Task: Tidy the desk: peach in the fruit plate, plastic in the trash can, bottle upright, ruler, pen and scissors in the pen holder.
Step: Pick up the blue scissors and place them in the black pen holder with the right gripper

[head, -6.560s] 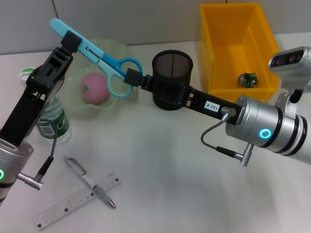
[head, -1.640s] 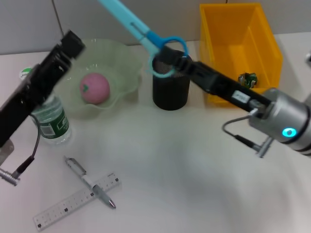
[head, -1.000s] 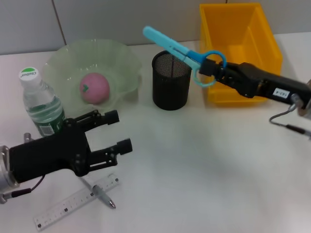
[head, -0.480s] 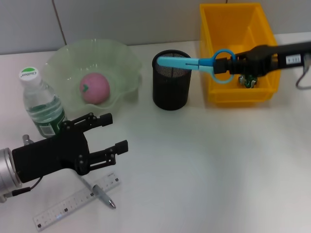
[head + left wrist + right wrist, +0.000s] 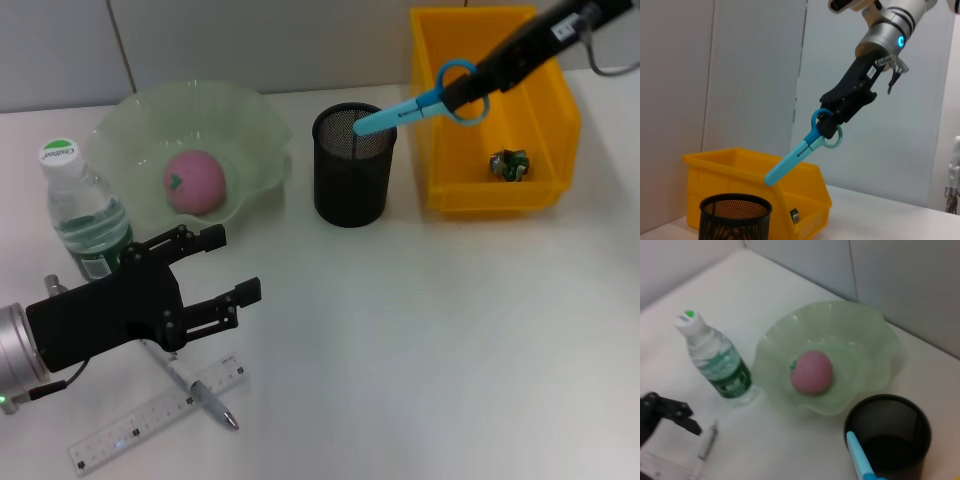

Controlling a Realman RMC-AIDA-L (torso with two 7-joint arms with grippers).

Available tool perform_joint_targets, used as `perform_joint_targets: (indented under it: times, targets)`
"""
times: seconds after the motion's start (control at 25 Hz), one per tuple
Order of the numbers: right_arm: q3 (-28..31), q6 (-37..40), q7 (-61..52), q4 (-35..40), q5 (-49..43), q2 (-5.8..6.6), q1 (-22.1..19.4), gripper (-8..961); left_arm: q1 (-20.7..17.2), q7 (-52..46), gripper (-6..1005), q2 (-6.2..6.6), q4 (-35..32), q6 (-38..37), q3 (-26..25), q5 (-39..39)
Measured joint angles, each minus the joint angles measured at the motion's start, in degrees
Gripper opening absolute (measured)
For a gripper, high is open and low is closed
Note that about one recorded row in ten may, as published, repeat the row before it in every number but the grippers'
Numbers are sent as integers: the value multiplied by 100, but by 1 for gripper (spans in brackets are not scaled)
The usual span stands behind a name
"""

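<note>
Overhead, the right gripper holds the scissors by the handle loops, closed on them, blade tip slanted down and poised just above the rim of the pen holder, which stands toward the worktop's far edge. The left wrist view confirms the tip is not yet inside the mesh cup: a clear gap shows between blade end and rim.

Done, judging by how things lie:
- peach sits in the fruit plate, far-left part of the worktop
- crumpled plastic lies in the trash can, the yellow bin at the far-right corner
- bottle stands upright beside the plate, cap on

Left to do:
- scissors still to be lowered and released into the holder
- pen lies flat near the front-left corner, crossing over the ruler, both untouched

The left gripper hovers low by the front-left area, fingers spread wide and empty, just beside the pen's upper end, likely placed for the next pick.

Roughly half the items are settled; all three holder items remain outside it.
</note>
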State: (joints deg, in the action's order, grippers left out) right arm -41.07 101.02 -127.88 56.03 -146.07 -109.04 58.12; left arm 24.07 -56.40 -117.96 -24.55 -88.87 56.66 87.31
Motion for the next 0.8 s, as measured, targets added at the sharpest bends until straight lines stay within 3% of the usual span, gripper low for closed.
perform_joint_targets:
  times: [0.24,0.4,0.8]
  targets:
    - [-525,-399,-542,-102,-753,-54,600,192,2,3,791,-32,-2,19,-56,-18]
    - [-850,-674,-673,-231,-967,-126,765,199,7,5,791,-57,-5,20,-128,-22]
    - [-1220,-1511,-862,-1529,-1457,-303,1447,217,9,15,788,-56,136,184,-114,6]
